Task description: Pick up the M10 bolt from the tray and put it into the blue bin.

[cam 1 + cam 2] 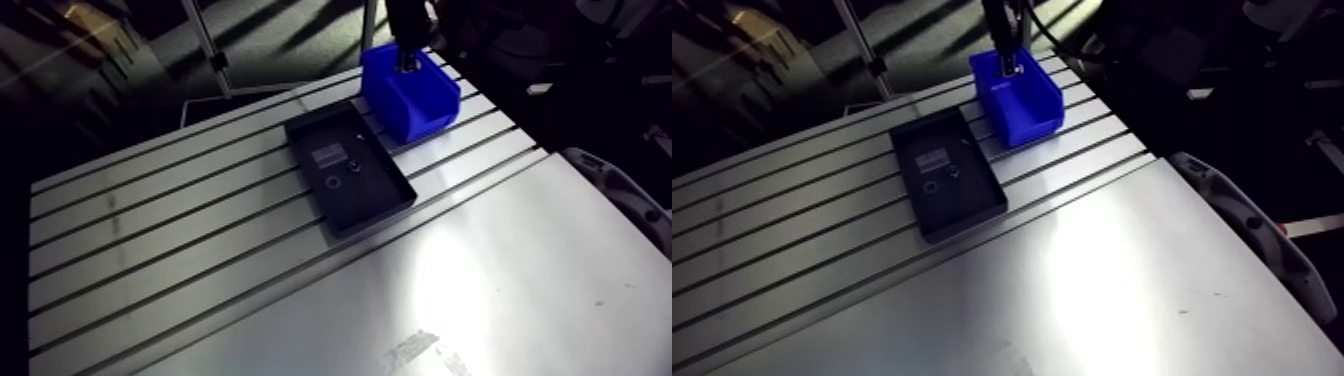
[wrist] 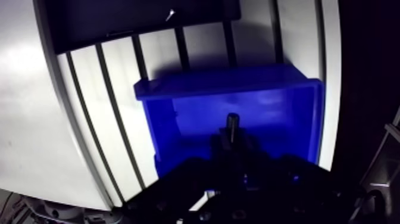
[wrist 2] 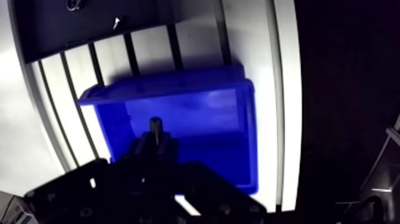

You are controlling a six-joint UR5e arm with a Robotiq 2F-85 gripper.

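The pincer (image 2: pixel 233 143) grips the bolt (image 2: pixel 231 124) between its fingers, above the bin's (image 2: pixel 196 89) open inside; the bin sits at the tabletop's (image 1: pixel 180 230) far edge, just beside the tray (image 1: pixel 375 205).

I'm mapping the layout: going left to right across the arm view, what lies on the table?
Bare table → tray → bin. The gripper, shut on the bolt, hangs over the bin, so it has no place of its own in the order.
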